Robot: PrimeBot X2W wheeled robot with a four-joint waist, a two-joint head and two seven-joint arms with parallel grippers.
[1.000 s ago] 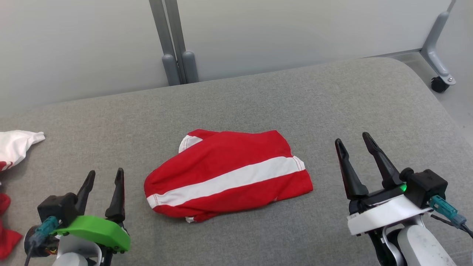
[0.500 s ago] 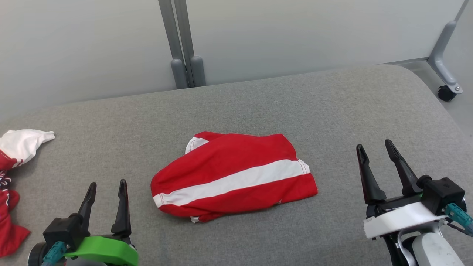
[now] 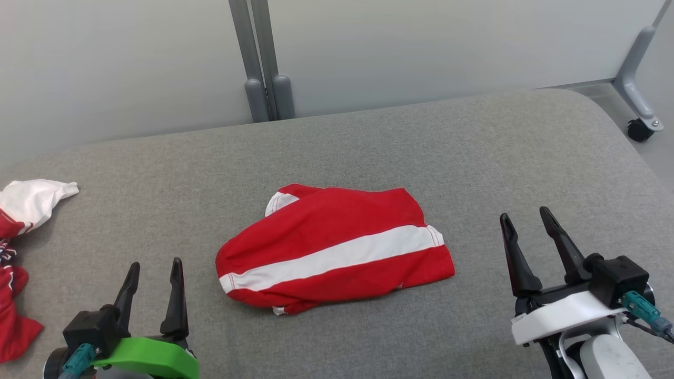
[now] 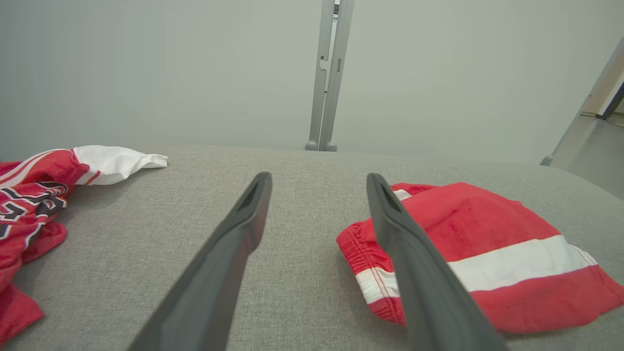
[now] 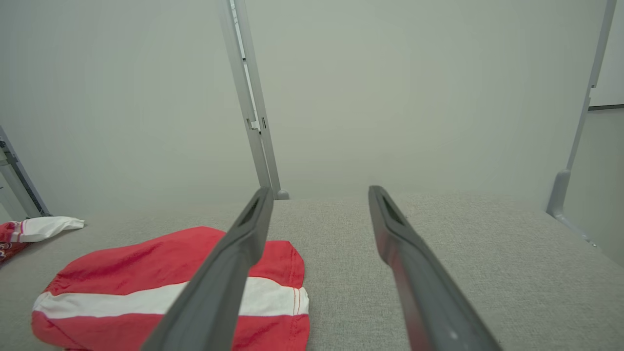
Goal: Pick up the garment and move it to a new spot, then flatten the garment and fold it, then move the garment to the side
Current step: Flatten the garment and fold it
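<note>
At the near edge of the grey padded surface [image 3: 368, 147], the left gripper [image 3: 156, 263] and the right gripper [image 3: 524, 213] sit well apart. Each has its two dark fingers spread wide and holds nothing, with the tips pointing away toward the far wall. The right gripper reaches a little farther forward than the left. Between them, just ahead of the left gripper and off to its right, lie the red shorts [image 3: 337, 250], folded into a flat bundle with a white stripe running across. Neither gripper touches the shorts. In the left wrist view the gathered waistband end is the part nearest the left gripper, partly hidden behind that gripper's right finger. In the right wrist view the stitched hem end lies to the left of the right gripper, behind its left finger. Out to the left of the left gripper, at the edge of the surface and well apart from the shorts, is a crumpled red and white jersey [image 3: 21, 210] with dark lettering. Beyond the far edge stand pale partition panels [image 3: 447, 47], joined by a grey double post [image 3: 263, 63]. Far off to the right of the right gripper is a grey leg on a black caster [image 3: 638, 129].
</note>
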